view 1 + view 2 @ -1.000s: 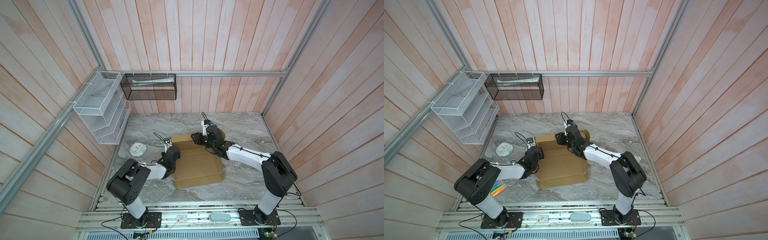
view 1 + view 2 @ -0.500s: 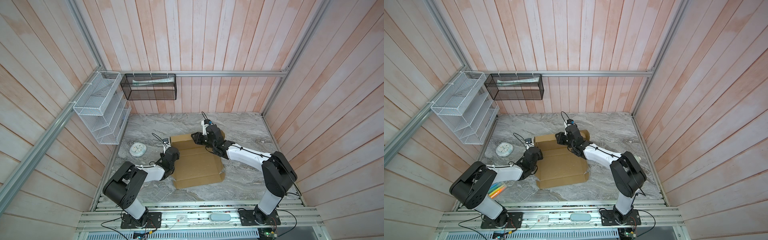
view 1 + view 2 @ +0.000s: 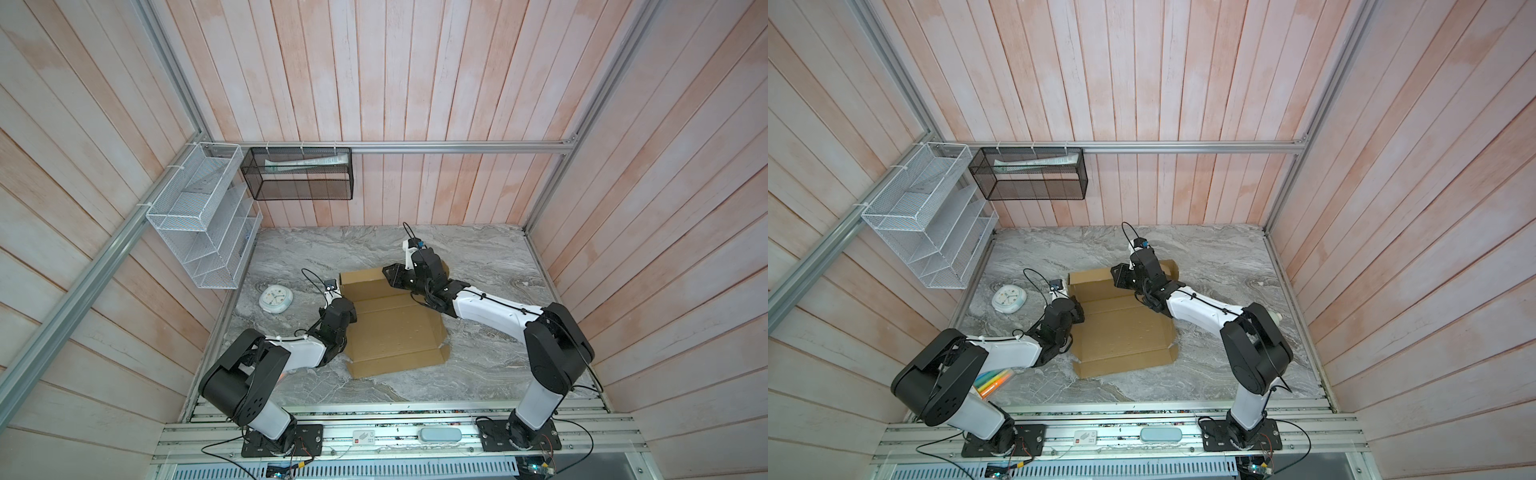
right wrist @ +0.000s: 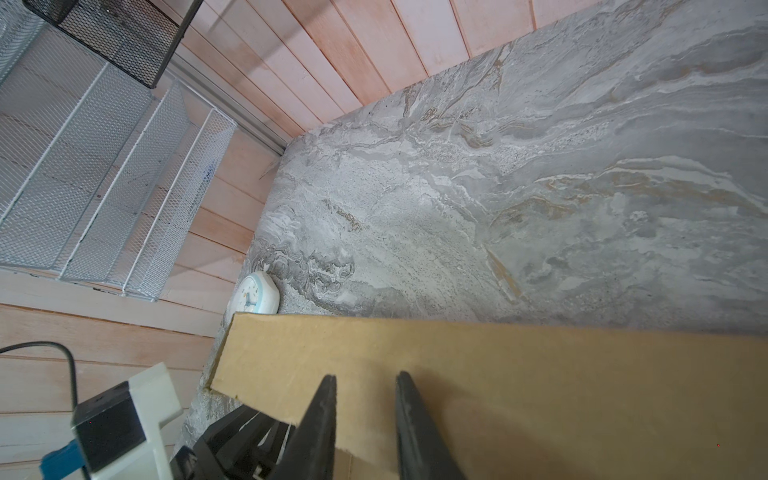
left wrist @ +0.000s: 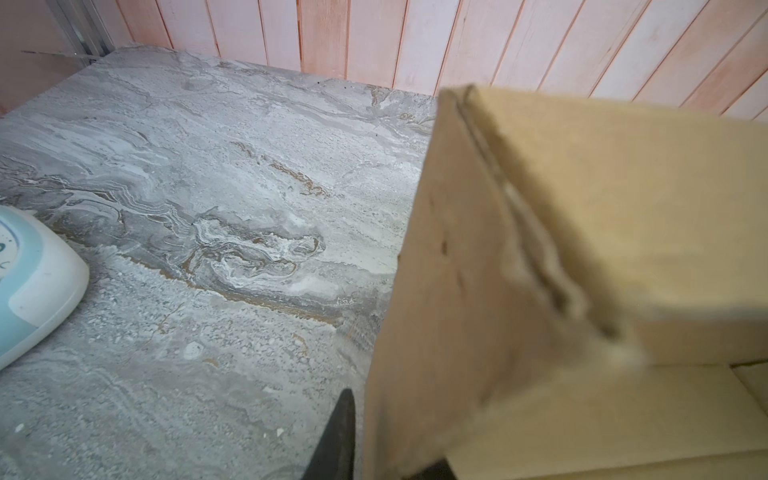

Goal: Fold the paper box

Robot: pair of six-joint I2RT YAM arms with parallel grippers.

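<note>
The paper box (image 3: 395, 332) is a brown cardboard sheet lying partly folded in the middle of the marble table, seen in both top views (image 3: 1125, 332). My left gripper (image 3: 349, 311) is at its left edge. In the left wrist view a side flap (image 5: 436, 291) stands upright between the fingers, and a sliver of table shows between one finger (image 5: 336, 436) and the flap. My right gripper (image 4: 365, 376) is open at the back flap (image 4: 540, 374), both fingers lying against its face with nothing between them.
A white and pale blue clock (image 3: 276, 300) lies left of the box, close to my left gripper. A white wire rack (image 3: 203, 224) and a black mesh basket (image 3: 297, 178) hang on the walls. Coloured markers (image 3: 994, 380) lie under my left arm.
My left jaws were shut a second ago and have come apart; they now stand on either side of the box's left flap. The right arm has not moved.
</note>
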